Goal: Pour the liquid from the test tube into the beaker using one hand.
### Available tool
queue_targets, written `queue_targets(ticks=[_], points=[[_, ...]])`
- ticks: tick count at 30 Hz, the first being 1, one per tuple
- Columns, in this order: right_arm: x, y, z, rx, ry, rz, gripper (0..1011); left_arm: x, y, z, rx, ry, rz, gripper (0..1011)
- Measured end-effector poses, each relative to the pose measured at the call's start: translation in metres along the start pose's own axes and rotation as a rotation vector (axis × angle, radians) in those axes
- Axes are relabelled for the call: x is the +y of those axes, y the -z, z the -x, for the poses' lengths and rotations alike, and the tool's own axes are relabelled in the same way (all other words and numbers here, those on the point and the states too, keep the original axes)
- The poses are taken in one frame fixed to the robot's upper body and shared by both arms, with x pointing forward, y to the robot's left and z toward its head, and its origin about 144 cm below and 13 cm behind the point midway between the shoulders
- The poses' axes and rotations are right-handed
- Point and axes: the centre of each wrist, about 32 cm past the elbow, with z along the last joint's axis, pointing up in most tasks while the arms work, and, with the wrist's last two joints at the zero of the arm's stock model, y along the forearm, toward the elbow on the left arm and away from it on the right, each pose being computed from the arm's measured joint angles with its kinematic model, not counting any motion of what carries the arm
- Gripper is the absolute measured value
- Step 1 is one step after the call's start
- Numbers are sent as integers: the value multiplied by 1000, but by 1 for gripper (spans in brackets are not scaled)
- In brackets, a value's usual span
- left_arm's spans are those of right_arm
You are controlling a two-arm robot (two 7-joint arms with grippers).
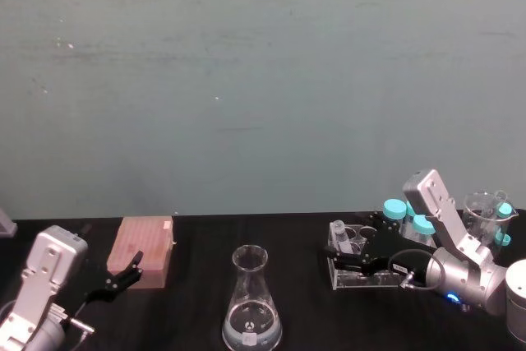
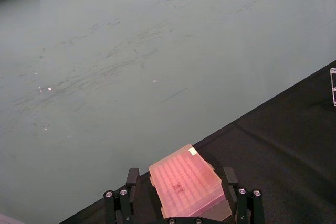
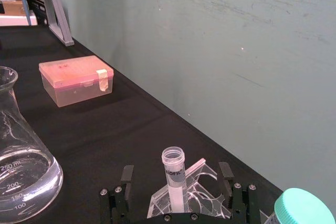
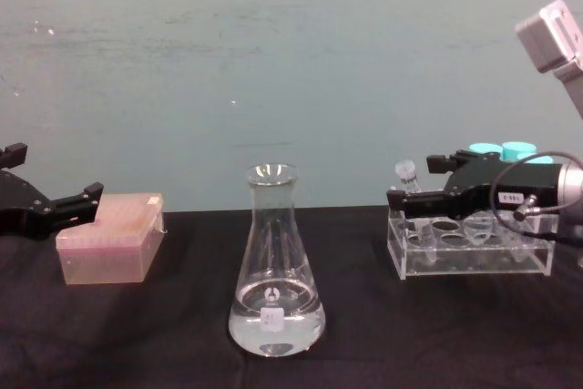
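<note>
The right gripper (image 4: 414, 183) is at the clear plastic rack (image 4: 474, 257), which stands at 3 o'clock from the beaker (image 1: 251, 302) on the black table (image 1: 197, 302). Its 2 black fingers (image 3: 227, 178) are spread, 1 on each side of the test tube (image 3: 174, 171), with a clear gap between each finger and the tube wall. The hand is released and grasps nothing. A cable and a small white tag show on the gripper body in the chest view.

The test tube stands upright in a rack hole at the end of the rack nearest the beaker, with its whitish rim above the rack top. Whether it holds liquid cannot be told. The teal-capped tubes (image 1: 396, 209) sit in the rack at 1 o'clock from it, behind the gripper.

The beaker stands upright at 6 o'clock on the table in the head view, well apart from the rack. Clear liquid (image 4: 275, 321) lies in its wide base, and a small white label sits low on its side.

The left gripper (image 2: 180, 177) is parked at 9 o'clock from the beaker, its fingers apart and holding nothing, just beside the pink lidded box (image 1: 146, 248).
</note>
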Motion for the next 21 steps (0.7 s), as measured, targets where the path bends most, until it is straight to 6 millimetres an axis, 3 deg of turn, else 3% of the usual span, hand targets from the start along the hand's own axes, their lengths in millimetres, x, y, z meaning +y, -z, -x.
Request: queue_targets(ticks=[21], points=[[6,1,1,-3,7,14,1000,0,0,0,0,0,0,1000]])
